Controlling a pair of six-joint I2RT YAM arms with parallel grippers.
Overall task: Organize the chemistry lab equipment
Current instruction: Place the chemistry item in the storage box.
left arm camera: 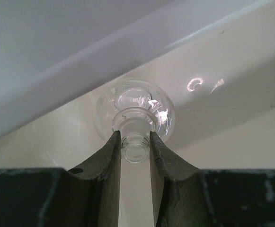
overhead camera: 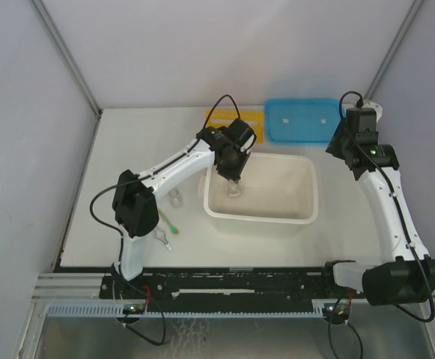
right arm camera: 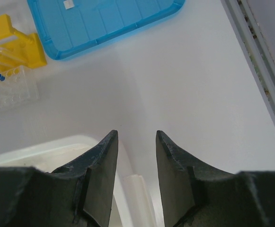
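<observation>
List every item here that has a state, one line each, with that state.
Left tool: shut on small round clear glass flask, held by its neck.
Small round clear glass flask: gripped, inside big white plastic tub.
Right tool: open, holding nothing.
Blue rectangular lid: off, lying flat on table.
Yellow plastic tube rack: on table beside lid.

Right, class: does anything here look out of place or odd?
Nothing spilled or broken. The tongs and green-tipped stick lie loose by the left arm's base, away from the yellow rack.
</observation>
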